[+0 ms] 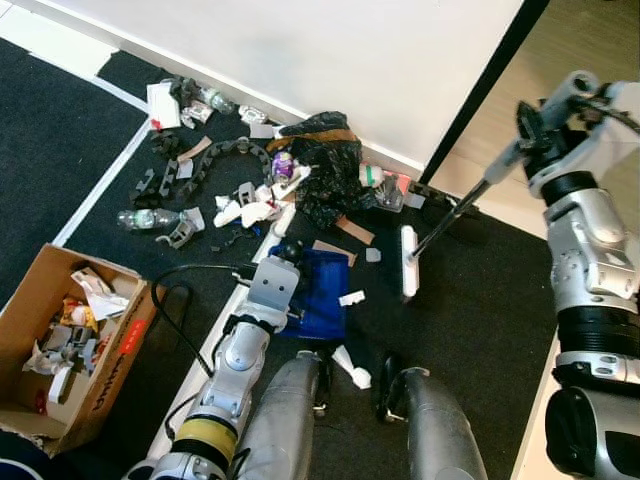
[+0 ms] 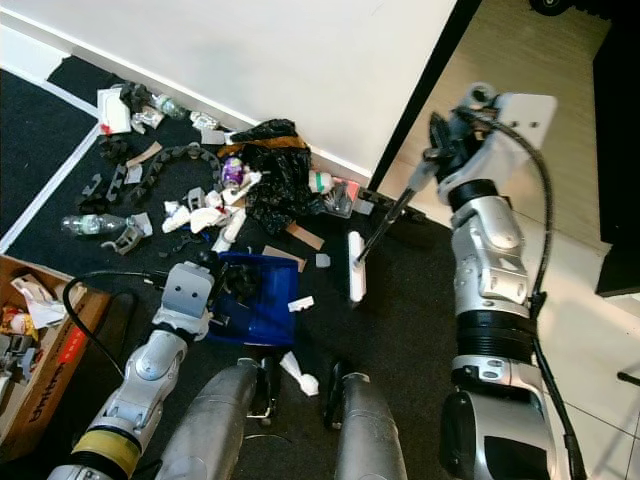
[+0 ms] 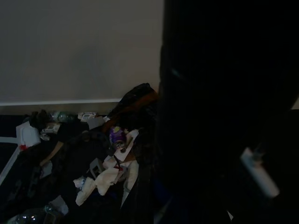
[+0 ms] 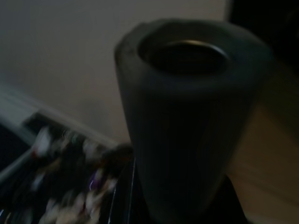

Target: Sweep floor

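My right gripper (image 1: 530, 125) is clamped on the long dark broom handle (image 1: 455, 215); its white brush head (image 1: 408, 262) rests on the black carpet (image 1: 480, 320), long axis pointing away from me, just right of the blue plastic dustpan (image 1: 322, 292) my left gripper (image 1: 285, 252) holds (grip looks closed); the scattered litter (image 1: 255, 205) lies further left; the cardboard box (image 1: 120, 355) lettering is unreadable.

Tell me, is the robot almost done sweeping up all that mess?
Not nearly. The right gripper holds the broom handle, with the white broom head on the dark floor. The left gripper is at the blue dustpan, which holds little. Most of the trash pile, including the plastic bottle, is unswept by the wall.
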Robot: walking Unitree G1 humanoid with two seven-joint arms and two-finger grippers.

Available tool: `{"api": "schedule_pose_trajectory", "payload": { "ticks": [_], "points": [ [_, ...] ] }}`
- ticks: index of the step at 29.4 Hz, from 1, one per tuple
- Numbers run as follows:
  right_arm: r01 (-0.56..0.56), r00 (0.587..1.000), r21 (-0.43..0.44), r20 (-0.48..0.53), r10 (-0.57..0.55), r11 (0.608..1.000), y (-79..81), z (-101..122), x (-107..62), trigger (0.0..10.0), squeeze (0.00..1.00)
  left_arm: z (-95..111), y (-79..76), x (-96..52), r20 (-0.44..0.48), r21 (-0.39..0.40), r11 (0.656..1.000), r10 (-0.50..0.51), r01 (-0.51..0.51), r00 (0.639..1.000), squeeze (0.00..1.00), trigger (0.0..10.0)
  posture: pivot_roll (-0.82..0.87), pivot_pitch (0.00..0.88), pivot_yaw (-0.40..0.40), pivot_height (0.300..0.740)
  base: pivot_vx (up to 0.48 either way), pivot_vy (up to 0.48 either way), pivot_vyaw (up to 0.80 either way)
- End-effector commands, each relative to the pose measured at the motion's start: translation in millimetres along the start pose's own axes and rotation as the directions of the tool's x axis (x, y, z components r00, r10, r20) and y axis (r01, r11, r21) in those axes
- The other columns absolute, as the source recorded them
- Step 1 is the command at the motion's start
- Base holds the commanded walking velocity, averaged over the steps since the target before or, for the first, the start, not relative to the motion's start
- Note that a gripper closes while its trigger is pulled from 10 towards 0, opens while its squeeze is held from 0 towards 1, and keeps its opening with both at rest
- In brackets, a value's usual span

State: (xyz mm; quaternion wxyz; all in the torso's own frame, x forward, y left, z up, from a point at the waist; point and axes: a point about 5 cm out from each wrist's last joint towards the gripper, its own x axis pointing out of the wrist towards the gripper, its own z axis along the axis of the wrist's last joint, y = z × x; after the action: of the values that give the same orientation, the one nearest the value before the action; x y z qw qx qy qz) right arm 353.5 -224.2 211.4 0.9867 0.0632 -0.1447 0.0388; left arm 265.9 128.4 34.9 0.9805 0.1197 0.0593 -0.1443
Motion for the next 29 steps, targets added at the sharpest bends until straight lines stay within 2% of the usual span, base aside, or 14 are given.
{"api": "schedule_pose_trajectory", "payload": {
  "ticks": [1,3,7,10,15,18,19,20,22,23,25,27,29],
  "points": [
    [-0.035,0.991,-0.054,-0.129,0.027,0.998,2.1,-20,-4.9,10.0,0.00,-24,-33.6,-10.6,-0.114,-0.099,0.988,-0.128,0.117,0.985,0.00,10.0,0.11,0.359,-0.027,0.740,0.000,0.000,0.00],
    [-0.074,0.968,-0.059,-0.244,0.058,0.996,8.0,-40,-10.2,10.0,0.00,-23,-33.5,-10.1,-0.112,-0.098,0.988,-0.128,0.117,0.985,0.00,10.0,0.11,0.359,-0.027,0.740,0.000,0.000,0.00],
    [-0.107,0.947,-0.078,-0.312,0.077,0.991,16.5,-55,-14.3,10.0,0.00,-23,-32.7,-10.1,-0.111,-0.096,0.989,-0.126,0.116,0.986,0.00,10.0,0.11,0.355,-0.028,0.740,0.000,0.000,0.00],
    [-0.126,0.936,-0.064,-0.340,0.097,0.990,21.8,-59,-15.3,10.0,0.00,-23,-32.2,-10.2,-0.110,-0.094,0.989,-0.125,0.115,0.986,0.00,10.0,0.11,0.355,-0.028,0.740,0.000,0.000,0.00],
    [-0.108,0.934,-0.059,-0.349,0.081,0.992,20.9,-61,-14.2,10.0,0.00,-23,-32.1,-10.6,-0.109,-0.093,0.989,-0.124,0.114,0.986,0.00,10.0,0.12,0.352,-0.031,0.740,0.000,0.000,0.00],
    [-0.108,0.931,-0.027,-0.353,0.092,0.994,24.8,-63,-14.0,10.0,0.00,-23,-32.2,-10.9,-0.109,-0.093,0.989,-0.123,0.113,0.986,0.00,10.0,0.12,0.351,-0.032,0.740,0.000,0.000,0.00],
    [-0.105,0.926,0.019,-0.362,0.104,0.994,30.0,-69,-16.2,10.0,0.00,-23,-32.5,-10.9,-0.108,-0.094,0.989,-0.124,0.114,0.986,0.00,10.0,0.11,0.354,-0.033,0.740,0.000,0.000,0.00],
    [-0.105,0.926,0.019,-0.362,0.104,0.994,30.0,-69,-16.2,10.0,0.00,-23,-32.5,-10.9,-0.108,-0.094,0.989,-0.124,0.114,0.986,0.00,10.0,0.11,0.354,-0.033,0.740,0.000,0.000,0.00],
    [-0.088,0.926,0.134,-0.355,0.131,0.987,40.7,-79,-20.5,10.0,0.00,-22,-33.2,-10.7,-0.108,-0.096,0.989,-0.125,0.115,0.986,0.00,10.0,0.11,0.356,-0.033,0.740,0.000,0.000,0.00],
    [-0.088,0.926,0.134,-0.355,0.131,0.987,40.7,-79,-20.5,10.0,0.00,-22,-33.2,-10.7,-0.108,-0.096,0.989,-0.125,0.115,0.986,0.00,10.0,0.11,0.356,-0.033,0.740,0.000,0.000,0.00],
    [-0.078,0.932,0.198,-0.332,0.142,0.977,45.3,-82,-21.9,10.0,0.00,-22,-33.6,-10.5,-0.107,-0.096,0.989,-0.126,0.116,0.986,0.00,10.0,0.11,0.356,-0.033,0.740,0.000,0.000,0.00],
    [-0.064,0.958,0.313,-0.248,0.146,0.948,53.2,-78,-19.6,10.0,0.00,-22,-34.1,-10.9,-0.107,-0.099,0.988,-0.126,0.115,0.986,0.00,10.0,0.12,0.362,-0.033,0.740,0.000,0.000,0.00],
    [-0.059,0.969,0.363,-0.203,0.141,0.930,58.1,-75,-17.1,10.0,0.00,-22,-34.4,-11.6,-0.108,-0.100,0.988,-0.126,0.115,0.986,0.00,10.0,0.12,0.364,-0.033,0.740,0.000,0.000,0.00]
  ]
}}
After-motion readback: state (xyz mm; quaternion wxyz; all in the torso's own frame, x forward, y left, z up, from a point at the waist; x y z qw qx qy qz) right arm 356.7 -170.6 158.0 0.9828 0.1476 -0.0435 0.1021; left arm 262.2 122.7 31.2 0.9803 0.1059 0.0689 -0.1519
